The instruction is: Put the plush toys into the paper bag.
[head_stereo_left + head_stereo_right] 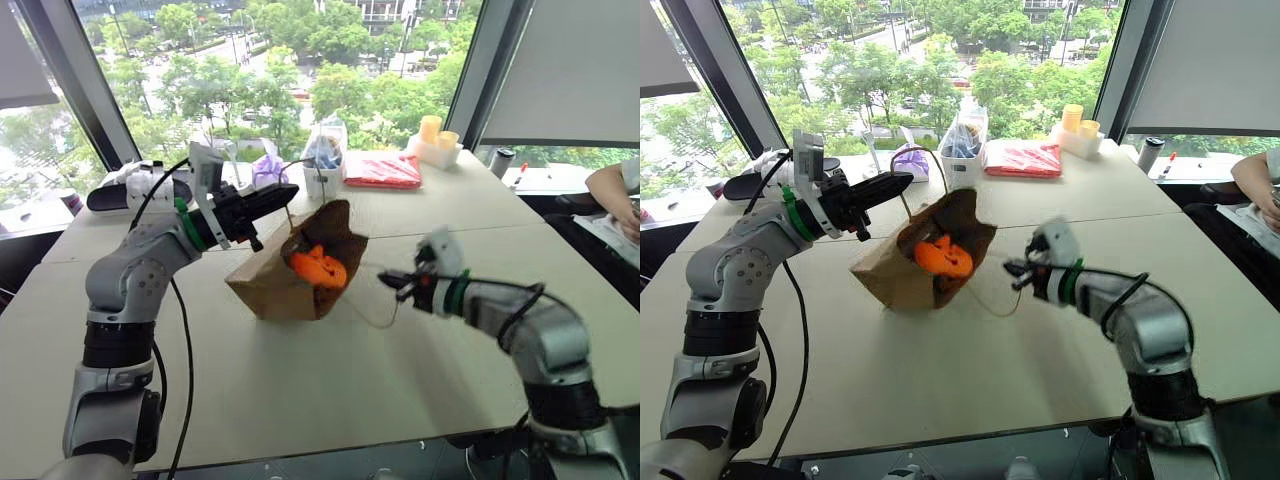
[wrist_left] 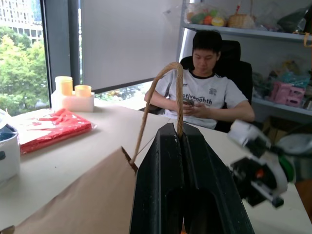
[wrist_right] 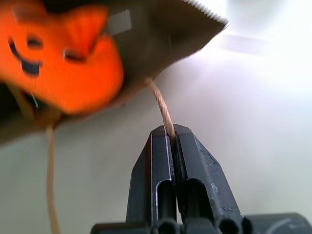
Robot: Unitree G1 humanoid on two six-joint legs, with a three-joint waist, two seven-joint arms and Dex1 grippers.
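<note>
Brown paper bag point(image 1: 290, 275) lying tipped on the table point(image 1: 330, 390), mouth open toward the near right. Orange plush toy point(image 1: 320, 266) sitting inside the mouth, close to the edge. No green toy to be seen, so maybe deeper in the bag or somewhere hidden; cannot tell.

Left gripper point(image 1: 285, 196) up on the far left side of the bag, jaws shut tight on one thin loop handle point(image 2: 165, 92). Right gripper point(image 1: 392, 282) just right of the bag, jaws pinched shut on the other handle point(image 3: 161, 109), a thin string running back to the bag's lip.

Things that could go wrong from here:
- Pulling too hard on both strings. Could rip a handle off the paper.
- Lifting only one side. Could tip the bag more and let the orange toy roll out onto the table.
- String slipping out of the pinch, since so thin. Bag would flop back down.

Best to lift both handles together, slow and even, so the mouth turns up.
</note>
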